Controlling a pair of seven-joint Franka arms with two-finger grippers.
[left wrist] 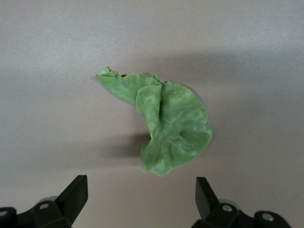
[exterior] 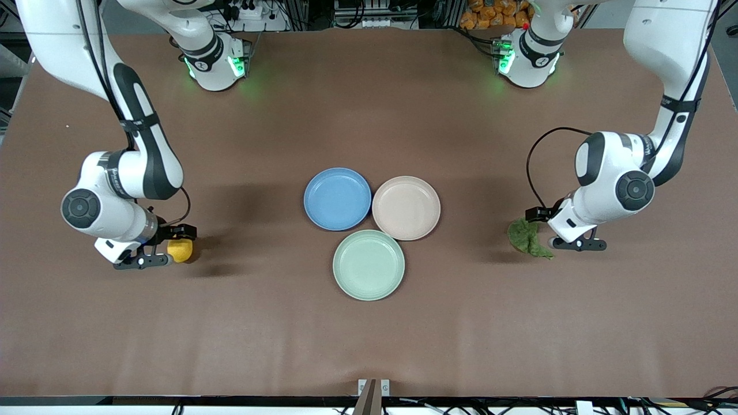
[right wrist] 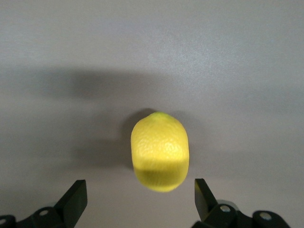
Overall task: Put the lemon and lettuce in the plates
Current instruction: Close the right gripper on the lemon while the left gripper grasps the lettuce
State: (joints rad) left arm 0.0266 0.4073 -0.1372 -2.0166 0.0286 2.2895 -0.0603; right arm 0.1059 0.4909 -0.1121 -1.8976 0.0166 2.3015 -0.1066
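The yellow lemon (exterior: 181, 251) lies on the brown table toward the right arm's end. My right gripper (exterior: 168, 247) is low beside it and open, and the lemon (right wrist: 160, 151) sits just ahead of the gap between the fingers of my right gripper (right wrist: 140, 192), untouched. The green wrinkly lettuce (exterior: 527, 237) lies toward the left arm's end. My left gripper (exterior: 542, 230) is low beside it and open; the leaf (left wrist: 173, 123) lies just ahead of my left gripper (left wrist: 141, 190). The blue plate (exterior: 337, 199) and the beige-pink plate (exterior: 406, 207) sit side by side mid-table, both empty.
A pale mint-green plate (exterior: 368, 264) lies empty, nearer the front camera than the other two and touching them. The two arm bases stand along the table edge farthest from the front camera.
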